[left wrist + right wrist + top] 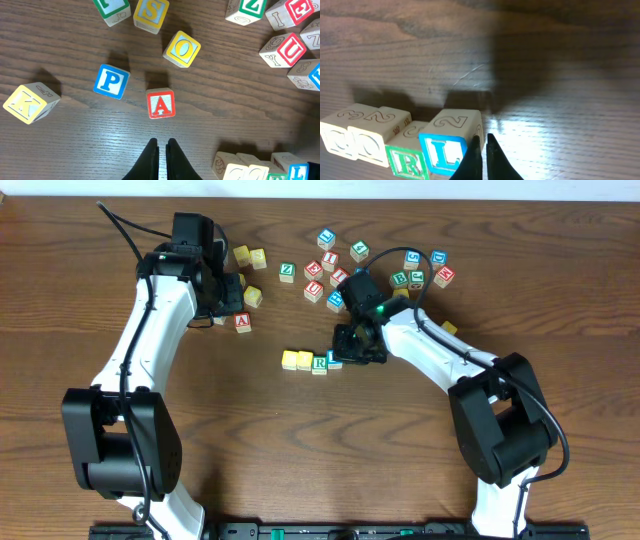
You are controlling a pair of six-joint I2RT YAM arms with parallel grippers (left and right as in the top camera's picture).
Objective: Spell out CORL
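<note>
Right wrist view: the blue L block (442,152) sits just left of the right gripper (483,137), whose jaws are pressed together with nothing between them. The green R block (409,162) touches it on the side away from the jaws, and two yellow blocks (291,360) extend that row further left. Ahead of the jaws lies bare dark wood-grain table (545,65), with a pale glare to their right. In the left wrist view, the left gripper (162,142) is likewise closed and empty. A red A block (161,104) stands just ahead of its jaws, with other loose blocks (182,48) beyond on the same table.
</note>
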